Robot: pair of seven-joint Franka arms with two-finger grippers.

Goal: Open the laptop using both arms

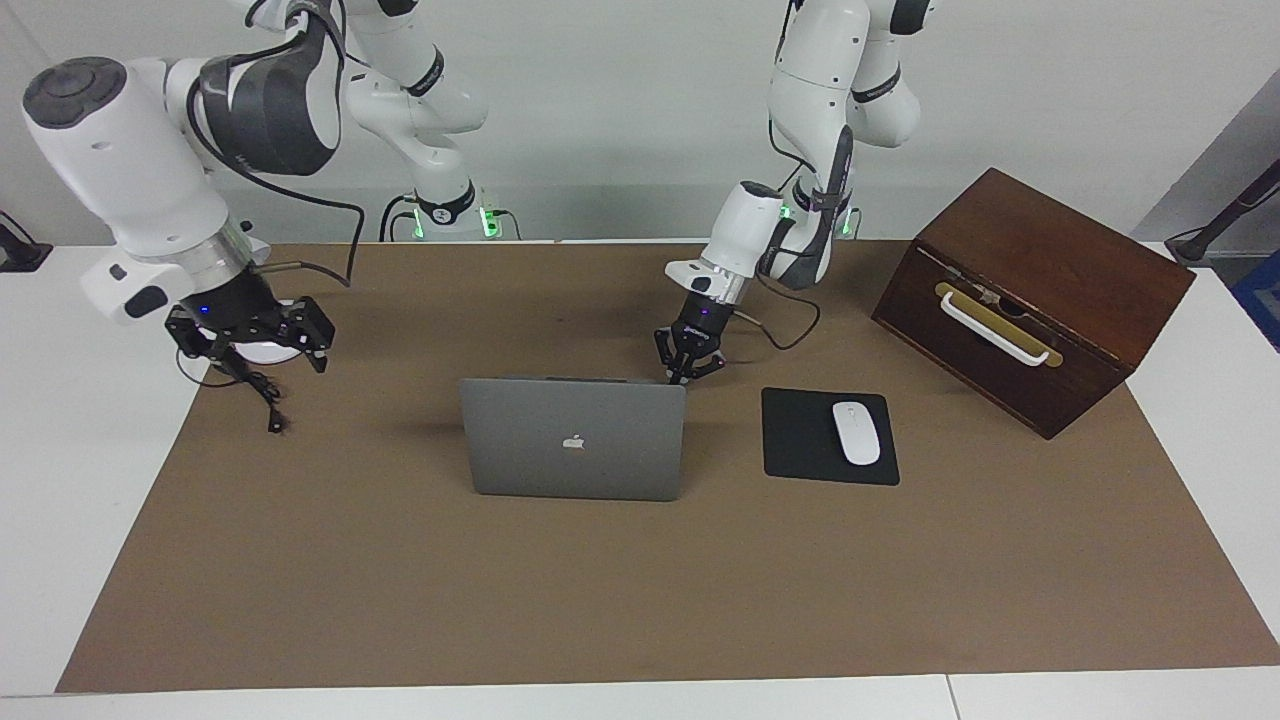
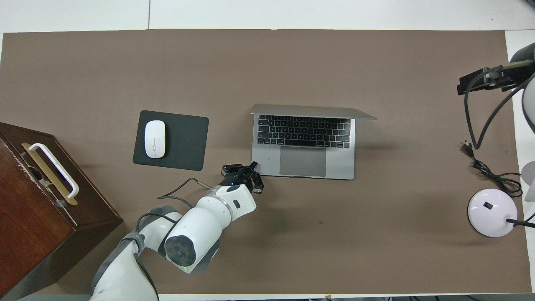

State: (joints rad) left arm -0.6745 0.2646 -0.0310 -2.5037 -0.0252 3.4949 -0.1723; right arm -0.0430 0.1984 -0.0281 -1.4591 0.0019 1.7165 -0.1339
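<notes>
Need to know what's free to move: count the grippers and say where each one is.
2. The left gripper is shut, its tips at the laptop base's near corner. The right gripper is raised over the lamp cord.

Robot lab: two white arms (image 1: 150, 170) at paper-covered table (image 1: 640, 600), bare wall

Facing camera high, across table, toward robots; overhead camera steeply down from robots' end; both share laptop (image 1: 574, 438).
</notes>
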